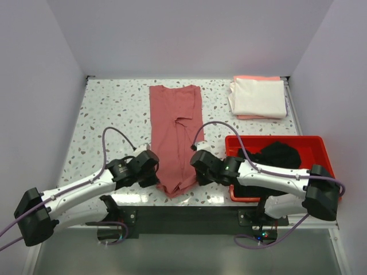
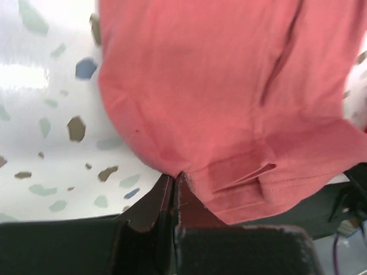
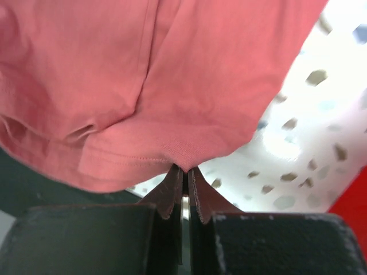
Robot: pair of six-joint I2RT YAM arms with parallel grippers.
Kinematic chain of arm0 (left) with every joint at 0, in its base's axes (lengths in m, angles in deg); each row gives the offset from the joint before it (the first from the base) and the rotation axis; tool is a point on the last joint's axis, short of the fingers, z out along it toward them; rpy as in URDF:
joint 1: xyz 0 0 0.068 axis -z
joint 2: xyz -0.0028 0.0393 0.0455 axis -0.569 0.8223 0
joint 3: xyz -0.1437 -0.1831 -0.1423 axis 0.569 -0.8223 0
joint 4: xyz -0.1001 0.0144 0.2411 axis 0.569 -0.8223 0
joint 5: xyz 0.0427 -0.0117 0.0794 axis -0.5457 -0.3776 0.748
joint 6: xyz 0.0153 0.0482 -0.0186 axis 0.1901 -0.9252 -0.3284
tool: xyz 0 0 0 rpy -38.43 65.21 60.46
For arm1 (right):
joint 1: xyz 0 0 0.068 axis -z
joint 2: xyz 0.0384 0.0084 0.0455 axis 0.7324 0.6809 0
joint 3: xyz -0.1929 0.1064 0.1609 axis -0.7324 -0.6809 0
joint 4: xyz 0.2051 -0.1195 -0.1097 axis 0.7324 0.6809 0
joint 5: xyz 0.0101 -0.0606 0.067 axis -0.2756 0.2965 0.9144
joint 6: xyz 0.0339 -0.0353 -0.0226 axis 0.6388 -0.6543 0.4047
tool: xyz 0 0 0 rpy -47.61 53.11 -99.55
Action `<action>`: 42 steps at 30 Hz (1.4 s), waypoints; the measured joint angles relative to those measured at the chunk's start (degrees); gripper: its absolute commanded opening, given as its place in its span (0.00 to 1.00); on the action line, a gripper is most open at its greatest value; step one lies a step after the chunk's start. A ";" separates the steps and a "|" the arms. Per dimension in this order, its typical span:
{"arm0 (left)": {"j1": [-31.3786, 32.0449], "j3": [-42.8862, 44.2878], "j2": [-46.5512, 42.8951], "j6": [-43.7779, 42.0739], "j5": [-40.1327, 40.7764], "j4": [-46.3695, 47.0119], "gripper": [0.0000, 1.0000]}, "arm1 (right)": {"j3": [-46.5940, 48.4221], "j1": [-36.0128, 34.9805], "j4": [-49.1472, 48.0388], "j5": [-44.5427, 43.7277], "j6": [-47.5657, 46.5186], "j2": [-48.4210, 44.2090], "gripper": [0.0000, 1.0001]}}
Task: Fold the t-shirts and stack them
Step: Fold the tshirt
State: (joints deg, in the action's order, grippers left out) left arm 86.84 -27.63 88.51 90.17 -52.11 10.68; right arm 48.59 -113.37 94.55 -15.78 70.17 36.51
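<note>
Rose-red t-shirt [image 1: 175, 134] lay in a long strip at centre frame, its hem at the near edge of the table [image 1: 109, 109]. Left gripper [image 2: 174, 177] was clamped on the hem's left corner, right gripper [image 3: 184, 170] on its right. Cream-white t-shirt [image 1: 258, 97] sat folded on the peach-pink t-shirt [image 1: 255, 78], upper right. Black t-shirt [image 1: 278, 156] lay in the red tray [image 1: 321, 146].

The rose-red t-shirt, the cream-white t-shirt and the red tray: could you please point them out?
rose-red t-shirt [image 1: 172, 114], top external view, middle of the cloth.
cream-white t-shirt [image 1: 258, 97], top external view, folded upper face.
red tray [image 1: 312, 140], top external view, bare far rim.
</note>
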 measured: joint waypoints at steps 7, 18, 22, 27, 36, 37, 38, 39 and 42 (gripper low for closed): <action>-8.35 5.18 4.26 -6.27 1.05 4.94 0.00 | 4.26 8.48 -1.79 -1.53 -6.58 0.55 0.00; -19.02 17.05 14.71 -15.56 2.49 10.95 0.00 | 12.39 18.84 -7.37 -1.01 -13.97 6.88 0.00; -21.90 19.32 17.77 -17.55 2.49 11.98 0.00 | 14.93 21.29 -9.40 -0.24 -15.67 10.64 0.00; -23.80 20.90 20.33 -19.82 2.34 13.29 0.00 | 16.98 23.93 -10.80 1.75 -16.98 14.84 0.00; -27.43 23.71 25.79 -22.77 1.01 15.10 0.00 | 21.57 27.63 -12.48 3.78 -18.58 20.52 0.00; -27.74 24.15 26.49 -23.19 0.85 15.32 0.00 | 21.97 27.89 -12.57 3.80 -18.73 20.92 0.00; -27.93 24.55 27.06 -23.41 0.66 15.50 0.00 | 22.34 28.17 -12.72 3.85 -18.88 21.24 0.00; -28.22 24.94 27.74 -23.69 0.33 15.80 0.00 | 22.69 28.44 -12.76 4.00 -18.95 21.57 0.00; -28.92 25.90 29.55 -24.55 -0.55 16.52 0.00 | 23.91 29.14 -12.76 4.24 -19.34 22.82 0.00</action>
State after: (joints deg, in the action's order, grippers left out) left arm 57.93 -1.73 118.06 65.63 -52.66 27.20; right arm 72.50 -84.23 81.79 -11.54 50.82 59.33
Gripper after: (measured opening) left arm 0.024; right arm 0.023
